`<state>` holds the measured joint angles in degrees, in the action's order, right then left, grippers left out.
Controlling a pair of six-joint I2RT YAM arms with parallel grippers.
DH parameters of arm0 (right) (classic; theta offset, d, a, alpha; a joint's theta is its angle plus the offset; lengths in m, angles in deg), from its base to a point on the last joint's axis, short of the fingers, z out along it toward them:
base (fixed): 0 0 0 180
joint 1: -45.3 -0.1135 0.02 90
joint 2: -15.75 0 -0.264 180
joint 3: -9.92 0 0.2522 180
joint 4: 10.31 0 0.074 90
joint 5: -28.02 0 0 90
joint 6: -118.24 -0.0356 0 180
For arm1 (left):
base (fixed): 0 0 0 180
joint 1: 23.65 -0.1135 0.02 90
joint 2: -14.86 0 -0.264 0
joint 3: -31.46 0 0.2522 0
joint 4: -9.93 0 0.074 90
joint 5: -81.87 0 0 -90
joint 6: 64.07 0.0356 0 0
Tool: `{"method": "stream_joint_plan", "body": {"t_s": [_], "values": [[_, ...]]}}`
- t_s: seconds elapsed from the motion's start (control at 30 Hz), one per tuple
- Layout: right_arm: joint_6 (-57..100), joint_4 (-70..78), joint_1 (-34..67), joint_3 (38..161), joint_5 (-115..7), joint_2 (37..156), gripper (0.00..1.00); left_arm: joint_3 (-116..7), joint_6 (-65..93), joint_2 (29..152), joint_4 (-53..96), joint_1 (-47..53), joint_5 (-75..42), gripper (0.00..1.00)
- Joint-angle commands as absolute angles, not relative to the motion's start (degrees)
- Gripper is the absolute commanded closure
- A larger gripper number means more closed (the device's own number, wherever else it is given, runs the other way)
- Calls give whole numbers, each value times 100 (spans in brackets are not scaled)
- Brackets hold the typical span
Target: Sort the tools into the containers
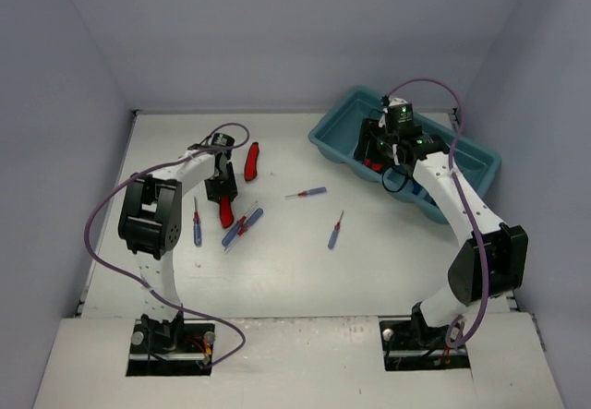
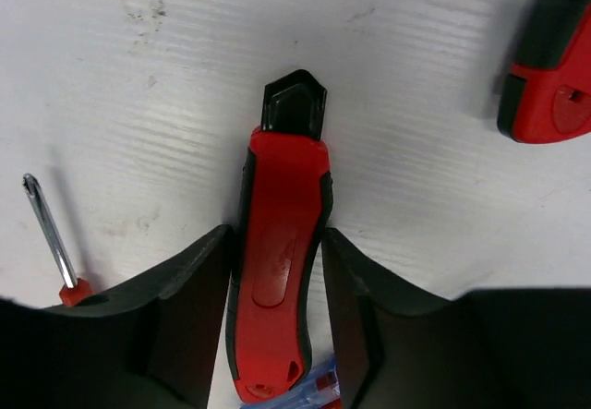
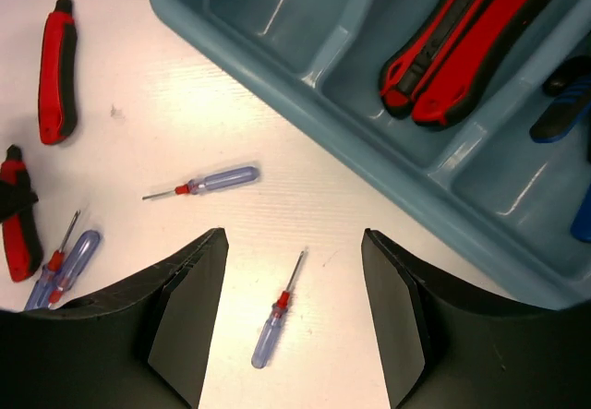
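Note:
A red utility knife (image 2: 286, 178) lies on the white table with my left gripper (image 2: 277, 235) shut on its handle, one finger pressed to each side. In the top view that left gripper (image 1: 222, 192) stands over the knife (image 1: 226, 211). A second red knife (image 1: 250, 161) lies just right of it. My right gripper (image 3: 294, 238) hangs open beside the teal tray (image 3: 369, 164), nothing between its fingers; a blue screwdriver (image 3: 277, 312) lies on the table below it. Two red knives (image 3: 471, 40) rest in one compartment, blue-handled pliers (image 3: 563, 104) in the one beside it.
Loose blue screwdrivers lie on the table: one (image 1: 306, 192) mid-table, one (image 1: 335, 231) nearer the front, one (image 1: 197, 224) by the left arm, and a pair (image 1: 242, 227) just under the held knife. The tray (image 1: 332, 137) sits at the back right against the wall.

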<state>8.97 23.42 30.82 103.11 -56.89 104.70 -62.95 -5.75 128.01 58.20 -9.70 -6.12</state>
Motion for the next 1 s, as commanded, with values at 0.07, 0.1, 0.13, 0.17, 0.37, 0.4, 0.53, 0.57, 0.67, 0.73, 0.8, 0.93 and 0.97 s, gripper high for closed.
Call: {"method": "stream_joint_plan", "body": {"t_s": [0.07,0.1,0.13,0.17,0.37,0.4,0.53,0.57,0.67,0.73,0.8,0.93,0.97], "values": [[887,1966,2985,10237,-4846,9906,43,-6671,-184,12521,5626,-976,-1064,88],[890,1919,2958,10260,-4648,9890,43,-6710,-133,12397,5587,-976,-1239,90],[898,1863,2933,10293,-4381,9898,43,-6723,-124,12267,5522,-976,-1481,90],[907,1806,2909,10325,-4114,9905,43,-6736,-116,12137,5458,-976,-1724,90],[1090,1408,2543,10659,-2556,10008,31,-6457,-813,10802,4055,-959,-3406,90],[1121,1372,2467,10754,-2398,10040,29,-6388,-982,10601,3725,-947,-3688,90],[1310,1262,2034,11020,-1971,10144,26,-6051,-1879,10066,2677,-873,-4377,89],[1335,1222,1888,11117,-1902,10199,25,-5952,-2154,9937,2234,-807,-4545,88],[1374,1129,1591,11360,-1794,10332,25,-5915,-2476,9676,1613,-584,-4773,87],[1368,1080,1533,11491,-1766,10405,25,-5950,-2475,9607,1578,-423,-4800,87],[1334,1024,1433,11617,-1720,10492,26,-5991,-2494,9485,1451,-263,-4822,86],[1298,884,1392,11717,-1628,10575,27,-5982,-2563,9376,1227,-51,-4934,83],[1289,848,1392,11726,-1628,10588,27,-5969,-2572,9345,1186,-6,-4948,83]]}}
